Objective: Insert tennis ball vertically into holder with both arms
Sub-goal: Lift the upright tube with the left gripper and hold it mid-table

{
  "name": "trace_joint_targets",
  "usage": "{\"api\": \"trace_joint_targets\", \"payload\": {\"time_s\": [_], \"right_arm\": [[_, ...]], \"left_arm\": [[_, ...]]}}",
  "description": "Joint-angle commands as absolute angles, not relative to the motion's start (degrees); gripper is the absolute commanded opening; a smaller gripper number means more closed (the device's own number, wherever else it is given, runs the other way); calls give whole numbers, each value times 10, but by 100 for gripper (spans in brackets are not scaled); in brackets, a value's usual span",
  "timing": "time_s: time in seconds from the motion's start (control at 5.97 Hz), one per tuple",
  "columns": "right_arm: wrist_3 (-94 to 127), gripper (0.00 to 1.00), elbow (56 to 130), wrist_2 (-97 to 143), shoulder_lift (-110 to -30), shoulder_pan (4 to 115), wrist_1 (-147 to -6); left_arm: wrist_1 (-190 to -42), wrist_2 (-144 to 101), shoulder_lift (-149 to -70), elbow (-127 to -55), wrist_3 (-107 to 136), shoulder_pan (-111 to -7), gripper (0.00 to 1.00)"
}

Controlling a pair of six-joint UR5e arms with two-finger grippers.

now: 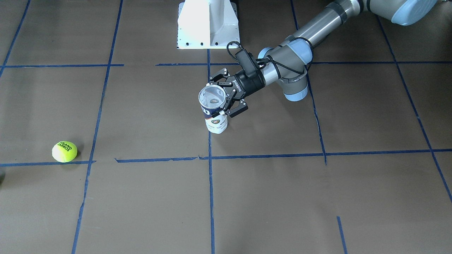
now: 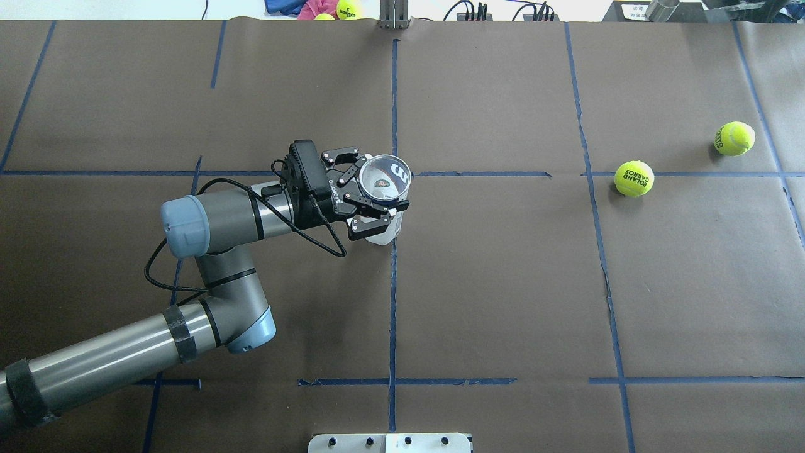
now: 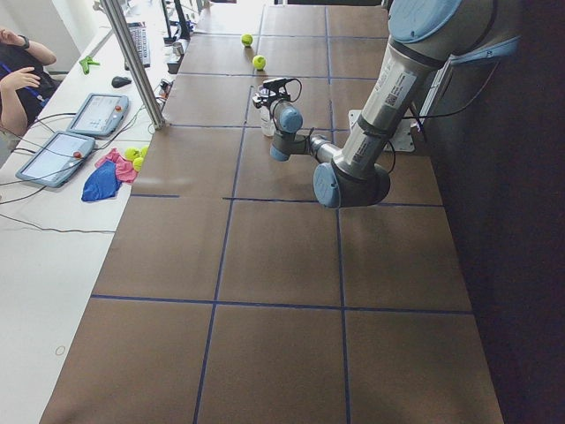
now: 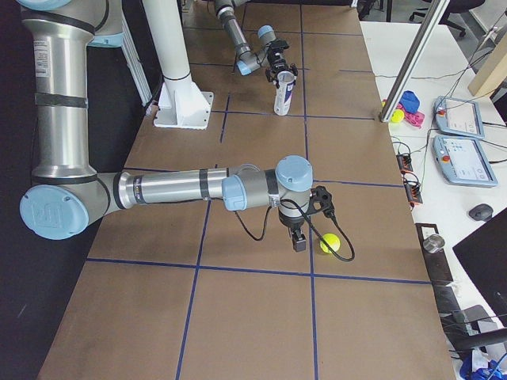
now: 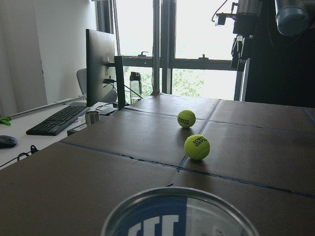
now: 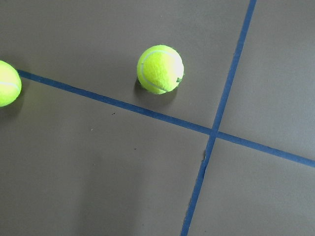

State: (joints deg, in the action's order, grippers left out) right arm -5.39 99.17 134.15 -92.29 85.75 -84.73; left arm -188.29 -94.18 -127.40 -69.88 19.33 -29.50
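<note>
The holder (image 1: 216, 123), a clear can with a navy and white label, stands upright near the table's middle, its open mouth (image 2: 383, 179) up. My left gripper (image 1: 223, 94) comes in from the side and is shut on its upper part, one finger on each side. The can's rim (image 5: 179, 216) fills the bottom of the left wrist view. The tennis ball (image 2: 634, 178) with ROLAND GARROS lettering lies far to the right on a blue tape line. My right gripper (image 4: 299, 241) hangs above the table beside a ball (image 4: 330, 243); whether it is open or shut cannot be told.
A second yellow-green ball (image 2: 734, 138) lies beyond the first, near the table's right end. The white pedestal base (image 1: 208, 24) stands at the robot's side of the table. A metal pole (image 4: 412, 63), tablets and a seated person (image 3: 18, 79) are along the far side.
</note>
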Motion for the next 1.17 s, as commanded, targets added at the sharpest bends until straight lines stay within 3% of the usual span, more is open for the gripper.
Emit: {"api": "trace_joint_targets", "payload": {"time_s": [0.0, 1.01], "right_arm": [[-39, 100, 991, 1343, -905, 847, -849], [164, 100, 990, 1302, -796, 683, -846]], "left_arm": [[-1883, -940, -1273, -699, 193, -295, 93], [-1882, -940, -1261, -700, 194, -295, 96]]}}
